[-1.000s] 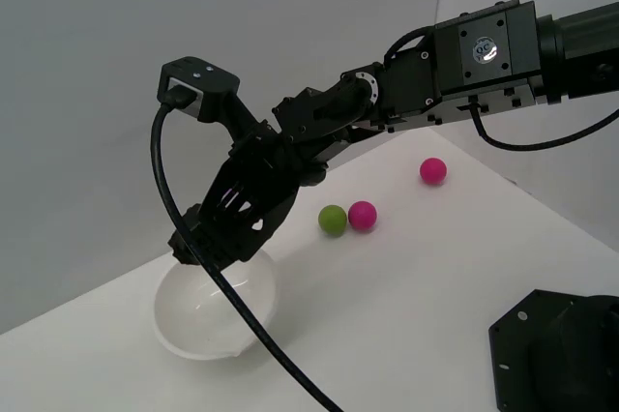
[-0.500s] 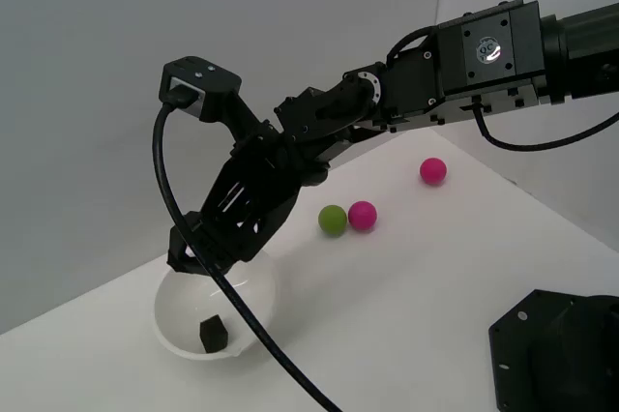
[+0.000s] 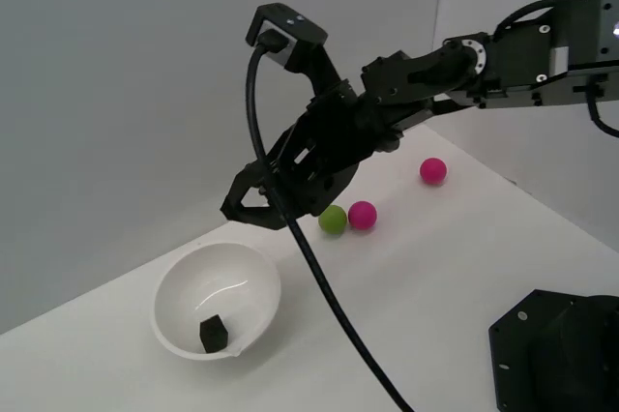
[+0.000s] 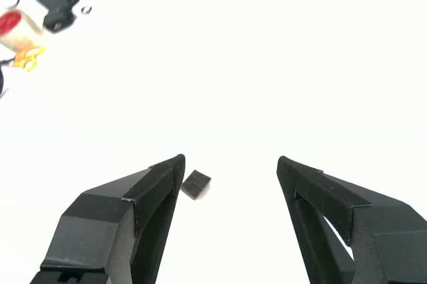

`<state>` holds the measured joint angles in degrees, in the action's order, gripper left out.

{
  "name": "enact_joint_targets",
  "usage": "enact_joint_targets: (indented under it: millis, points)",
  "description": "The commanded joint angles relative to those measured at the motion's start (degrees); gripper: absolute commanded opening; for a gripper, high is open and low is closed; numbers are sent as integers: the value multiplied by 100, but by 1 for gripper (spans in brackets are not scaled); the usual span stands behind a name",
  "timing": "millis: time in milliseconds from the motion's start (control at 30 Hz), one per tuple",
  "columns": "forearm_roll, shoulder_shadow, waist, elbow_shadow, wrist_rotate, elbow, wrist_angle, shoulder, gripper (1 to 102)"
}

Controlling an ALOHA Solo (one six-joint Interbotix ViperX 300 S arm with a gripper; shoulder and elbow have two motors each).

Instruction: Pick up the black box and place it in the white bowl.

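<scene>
The black box lies on the inside bottom of the white bowl, at the exterior view's lower left. My gripper hangs open above the bowl, toward the exterior view's right of it, holding nothing. In the wrist view the gripper shows two spread black fingers, with the black box small and far below, close to one of them. The bowl's outline is washed out in that view.
A green ball and a pink ball sit together behind the bowl, and another pink ball lies farther back. The black base plate fills the lower right. A thick cable hangs from the wrist. Clutter lies far off.
The gripper opened over the bowl and the black box dropped in. It has since risen and swung toward the exterior view's right, leaving the box in the bowl.
</scene>
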<state>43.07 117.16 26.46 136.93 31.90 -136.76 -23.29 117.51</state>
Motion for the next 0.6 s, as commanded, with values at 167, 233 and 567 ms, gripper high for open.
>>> enact_joint_targets:
  millis: [167, 233, 567]
  points:
    - [-88, 1222, -976, 439, 44, -466, -387, 1187, 79]
    - [-167, 1485, -1230, 536, 53, -554, -501, 1459, 79]
    - [-554, 2628, -1898, 861, 325, -879, -773, 2610, 79]
